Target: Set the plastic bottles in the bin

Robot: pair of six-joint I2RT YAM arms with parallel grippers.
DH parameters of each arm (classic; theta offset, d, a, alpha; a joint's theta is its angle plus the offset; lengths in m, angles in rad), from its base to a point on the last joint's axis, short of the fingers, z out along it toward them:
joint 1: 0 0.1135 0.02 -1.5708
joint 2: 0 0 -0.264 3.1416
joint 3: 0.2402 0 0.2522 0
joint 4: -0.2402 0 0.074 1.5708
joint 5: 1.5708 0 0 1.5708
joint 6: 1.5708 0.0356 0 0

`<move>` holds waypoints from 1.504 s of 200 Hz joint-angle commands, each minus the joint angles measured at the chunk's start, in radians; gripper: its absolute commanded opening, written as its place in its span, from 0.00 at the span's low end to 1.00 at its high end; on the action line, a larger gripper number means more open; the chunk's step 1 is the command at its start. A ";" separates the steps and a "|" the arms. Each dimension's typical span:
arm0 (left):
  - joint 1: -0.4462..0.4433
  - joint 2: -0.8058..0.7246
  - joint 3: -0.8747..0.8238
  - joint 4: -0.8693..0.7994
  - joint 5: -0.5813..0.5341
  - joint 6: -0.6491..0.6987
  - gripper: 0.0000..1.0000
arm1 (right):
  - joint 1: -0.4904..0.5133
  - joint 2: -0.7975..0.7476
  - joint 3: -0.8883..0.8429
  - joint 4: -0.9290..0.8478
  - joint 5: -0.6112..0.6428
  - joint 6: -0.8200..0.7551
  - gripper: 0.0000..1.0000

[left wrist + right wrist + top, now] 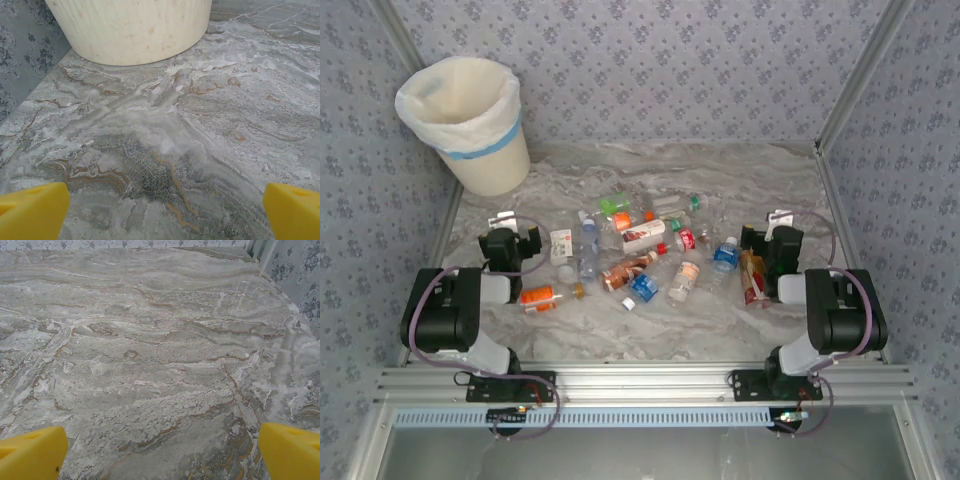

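Left gripper (pixel 510 245) and right gripper (pixel 772 245) hover low over the marble-patterned table (pixel 760 180), both spread wide and holding nothing, with the scattered plastic bottles (pixel 685 280) lying between them in the middle of the table. The bin (pixel 490 165) stands in the far left corner, well apart from the pile and beyond the left gripper.

By the look of it the job is at its start. About a dozen bottles lie on the marble, some crushed, and as far as the overhead view reaches into the white bag (pixel 430 100), nothing can be made out inside. An orange-capped bottle (pixel 538 296) lies nearest the left arm, so every bottle is yet to be lifted and carried over.

From above, the whole spread of bottles and both arms can be read at once. The left wrist camera adds the bin's ribbed cream wall close ahead and bare marble between its yellow fingertips (pixel 35 212). The right wrist camera looks across bare marble toward the patterned wall (pixel 300 275).
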 commanded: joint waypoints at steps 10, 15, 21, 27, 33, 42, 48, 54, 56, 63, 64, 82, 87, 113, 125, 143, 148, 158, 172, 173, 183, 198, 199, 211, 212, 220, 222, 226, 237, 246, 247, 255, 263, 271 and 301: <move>-0.004 -0.012 0.005 0.036 -0.014 -0.009 1.00 | 0.005 -0.002 -0.006 0.021 0.016 0.004 1.00; -0.004 -0.012 0.004 0.036 -0.014 -0.009 0.99 | 0.004 -0.002 -0.006 0.020 0.016 0.004 1.00; -0.004 -0.013 0.005 0.036 -0.012 -0.009 0.99 | 0.005 -0.001 -0.006 0.020 0.016 0.004 1.00; -0.005 -0.012 0.004 0.036 -0.014 -0.010 0.99 | 0.004 -0.003 -0.006 0.020 0.016 0.004 1.00; -0.003 -0.013 0.004 0.036 -0.014 -0.009 0.99 | 0.004 -0.002 -0.006 0.022 0.016 0.004 1.00; -0.004 -0.012 0.004 0.036 -0.015 -0.009 0.99 | 0.004 -0.003 -0.006 0.022 0.016 0.004 1.00; -0.004 -0.013 0.005 0.036 -0.013 -0.009 1.00 | 0.005 -0.002 -0.006 0.022 0.016 0.004 1.00; -0.003 -0.012 0.005 0.036 -0.013 -0.009 0.99 | 0.004 -0.003 -0.006 0.021 0.016 0.004 1.00; -0.003 -0.013 0.005 0.036 -0.011 -0.009 0.99 | 0.005 -0.002 -0.006 0.021 0.016 0.004 1.00; 0.000 -0.013 0.005 0.034 -0.004 -0.011 0.99 | 0.004 -0.003 -0.006 0.021 0.015 0.004 1.00; 0.000 -0.012 0.005 0.033 -0.004 -0.011 1.00 | 0.005 -0.002 -0.006 0.021 0.015 0.004 1.00; 0.000 -0.013 0.005 0.034 -0.004 -0.010 0.99 | 0.005 -0.002 -0.005 0.021 0.016 0.004 1.00; 0.000 -0.013 0.005 0.034 -0.003 -0.011 1.00 | 0.004 -0.002 -0.006 0.021 0.016 0.004 1.00; 0.000 -0.012 0.005 0.035 -0.006 -0.011 1.00 | 0.003 -0.003 -0.006 0.021 0.014 0.005 1.00; 0.000 -0.012 0.005 0.035 -0.005 -0.011 1.00 | 0.004 -0.002 -0.006 0.021 0.014 0.004 1.00; 0.000 -0.012 0.005 0.035 -0.005 -0.011 0.99 | 0.003 -0.003 -0.006 0.021 0.014 0.004 1.00; 0.000 -0.012 0.005 0.035 -0.005 -0.010 1.00 | 0.003 -0.003 -0.005 0.021 0.015 0.004 1.00; 0.000 -0.012 0.005 0.035 -0.006 -0.011 1.00 | 0.002 -0.001 -0.006 0.022 0.015 0.004 1.00; 0.001 -0.012 0.005 0.038 -0.001 -0.011 1.00 | 0.002 -0.004 -0.009 0.028 0.013 0.004 1.00; 0.001 -0.013 0.004 0.038 0.000 -0.012 0.99 | 0.002 -0.005 -0.009 0.029 0.013 0.004 1.00; 0.003 -0.018 0.008 0.027 0.021 -0.004 0.99 | 0.000 -0.011 -0.013 0.030 0.011 0.012 1.00; 0.000 -0.063 0.053 -0.093 0.069 0.019 0.99 | -0.009 -0.065 0.000 -0.033 0.000 0.016 1.00; -0.001 -0.067 0.058 -0.106 0.070 0.020 0.99 | -0.009 -0.069 0.002 -0.041 0.000 0.015 1.00; -0.006 -0.115 0.108 -0.242 0.070 0.020 1.00 | -0.008 -0.132 0.025 -0.133 -0.007 0.008 1.00; -0.006 -0.119 0.111 -0.250 0.071 0.020 1.00 | -0.008 -0.136 0.026 -0.139 -0.008 0.007 1.00; -0.012 -0.151 0.125 -0.301 0.071 0.018 1.00 | -0.006 -0.174 0.043 -0.192 -0.006 0.005 1.00; -0.013 -0.159 0.126 -0.309 0.070 0.017 1.00 | -0.005 -0.185 0.047 -0.204 -0.004 0.004 1.00; -0.019 -0.174 0.128 -0.325 0.063 0.017 0.99 | -0.002 -0.203 0.054 -0.223 -0.002 0.003 1.00; -0.038 -0.220 0.128 -0.362 0.031 0.005 1.00 | 0.002 -0.251 0.071 -0.283 0.000 0.016 1.00; -0.053 -0.259 0.133 -0.412 0.002 -0.029 0.99 | 0.007 -0.288 0.086 -0.323 -0.005 0.044 1.00; -0.054 -0.264 0.136 -0.420 -0.001 -0.034 0.99 | 0.007 -0.292 0.089 -0.328 -0.006 0.047 1.00; -0.061 -0.296 0.160 -0.500 -0.022 -0.078 0.99 | 0.011 -0.319 0.109 -0.372 -0.014 0.083 1.00; -0.068 -0.326 0.187 -0.574 -0.024 -0.124 0.99 | 0.017 -0.341 0.135 -0.440 -0.017 0.126 1.00; -0.081 -0.358 0.200 -0.624 -0.018 -0.161 0.99 | 0.026 -0.356 0.170 -0.521 -0.020 0.168 1.00; -0.159 -0.480 0.213 -0.764 0.059 -0.351 0.99 | 0.052 -0.353 0.287 -0.831 -0.054 0.362 1.00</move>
